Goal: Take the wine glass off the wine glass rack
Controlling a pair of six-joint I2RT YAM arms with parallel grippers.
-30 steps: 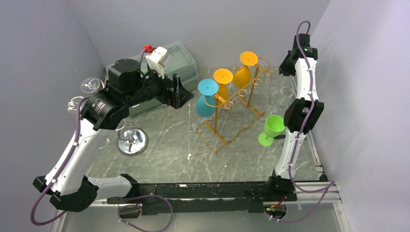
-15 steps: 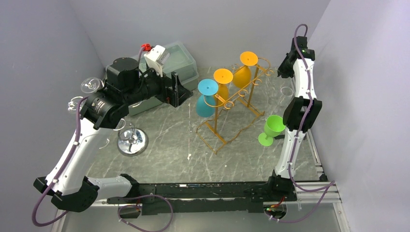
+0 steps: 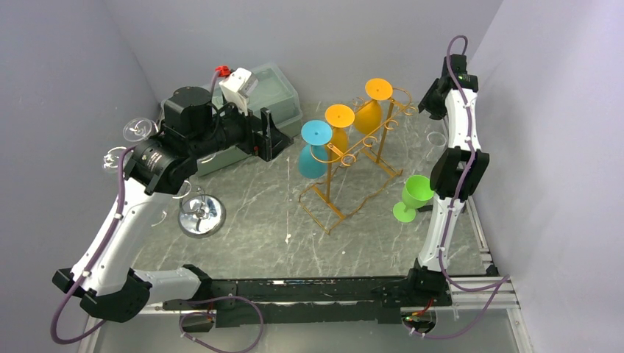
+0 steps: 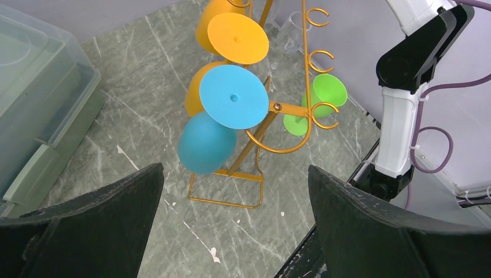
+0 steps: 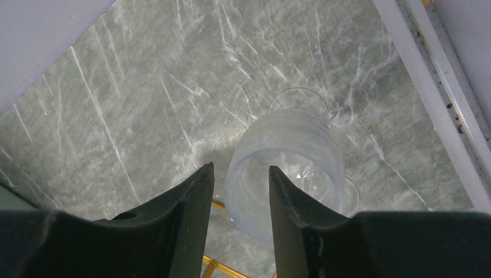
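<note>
Left claw (image 4: 234,169): spread wide, gripping nothing, at 9 o'clock of the wine glass rack (image 4: 292,109). Green glass (image 3: 416,193) upright on the desk (image 3: 250,213) at the rack's 4 o'clock. Blue wine glass (image 4: 231,95) hung foot-up at the rack's near end, two orange glasses (image 4: 237,37) behind. Farthest, at 2 o'clock, right claw (image 5: 240,168): slightly apart over a clear glass (image 5: 289,156).

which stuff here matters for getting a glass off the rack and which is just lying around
For the job: wine glass rack, blue glass, middle orange glass, back orange glass.
Lying about: green glass, clear glass, chrome stand, plastic box.
</note>
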